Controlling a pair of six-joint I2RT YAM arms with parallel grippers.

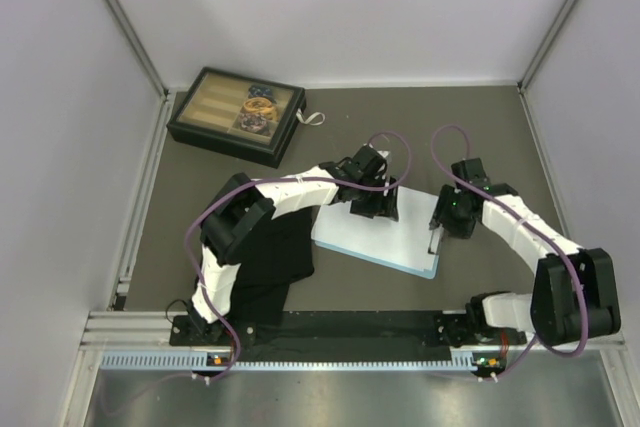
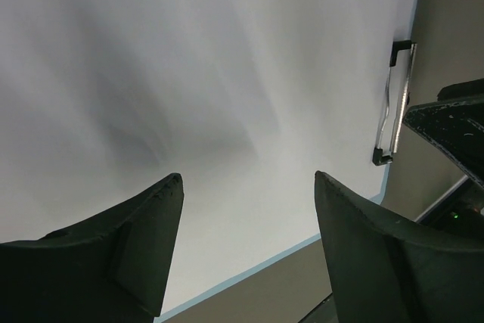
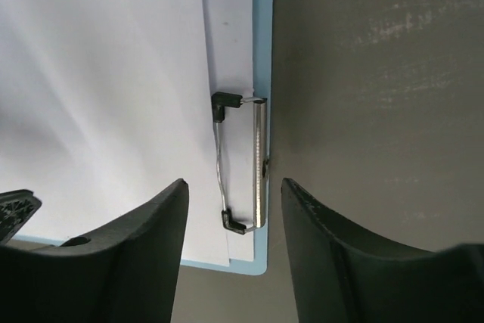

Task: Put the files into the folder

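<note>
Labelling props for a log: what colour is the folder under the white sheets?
Light blue. The folder shows its rim best in the right wrist view.

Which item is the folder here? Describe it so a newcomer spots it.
In the middle of the table, between the left gripper and right gripper, lies the folder. White sheets cover it, leaving only a thin light-blue rim and a silver clip at its right short edge, unlike the black cloth beside it.

The files (image 3: 113,73) are plain white on the light-blue folder (image 3: 262,51), whose clip (image 3: 259,164) is silver with black ends. Left of the folder is a black cloth (image 1: 275,262), and around it the grey-brown table (image 1: 480,137). My left gripper (image 2: 248,179) and right gripper (image 3: 234,183) are matte black.
</note>
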